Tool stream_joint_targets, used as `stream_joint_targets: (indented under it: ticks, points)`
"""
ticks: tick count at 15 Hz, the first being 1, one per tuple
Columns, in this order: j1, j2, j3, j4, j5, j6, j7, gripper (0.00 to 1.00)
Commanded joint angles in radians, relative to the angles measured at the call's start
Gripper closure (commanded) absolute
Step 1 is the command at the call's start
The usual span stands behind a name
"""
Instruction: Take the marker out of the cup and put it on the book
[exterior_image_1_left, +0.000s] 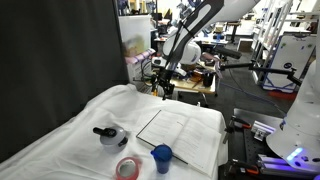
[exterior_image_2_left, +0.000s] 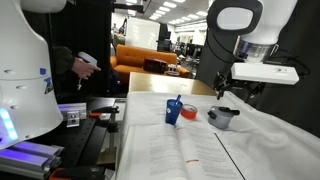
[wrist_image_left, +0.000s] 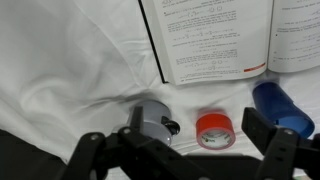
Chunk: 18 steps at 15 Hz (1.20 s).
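Mostly we see a wrinkled, white-draped tabletop (exterior_image_1_left: 80, 125) carrying the open book (exterior_image_1_left: 185, 132) in a cluttered lab; upper middle, the end effector (exterior_image_1_left: 163, 90) hangs spread wide.

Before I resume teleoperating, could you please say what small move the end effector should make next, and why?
Probably bring the open end effector over the cup. It hangs empty, high near the far end of the book, apart from the cup, where the marker stands.
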Motion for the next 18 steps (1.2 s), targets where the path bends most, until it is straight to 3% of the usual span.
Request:
stream_joint_targets:
  ticks: [1, 3, 6, 9, 12, 14, 15, 18]
  points:
    - [-0.010, -0.009, -0.010, 0.011, -0.018, -0.081, -0.049, 0.00]
    - [0.002, -0.011, -0.049, 0.033, -0.122, -0.212, -0.071, 0.00]
    - [0.031, -0.011, -0.091, 0.043, -0.203, -0.249, -0.015, 0.00]
    - [0.099, -0.013, -0.167, 0.068, -0.446, -0.339, 0.203, 0.00]
    - [0.150, -0.006, -0.202, 0.100, -0.654, -0.411, 0.402, 0.00]
    - [0.151, -0.005, -0.187, 0.101, -0.669, -0.387, 0.463, 0.00]
    - [0.137, -0.005, -0.167, 0.090, -0.600, -0.336, 0.483, 0.00]
    - [0.138, -0.003, -0.163, 0.093, -0.619, -0.355, 0.473, 0.00]
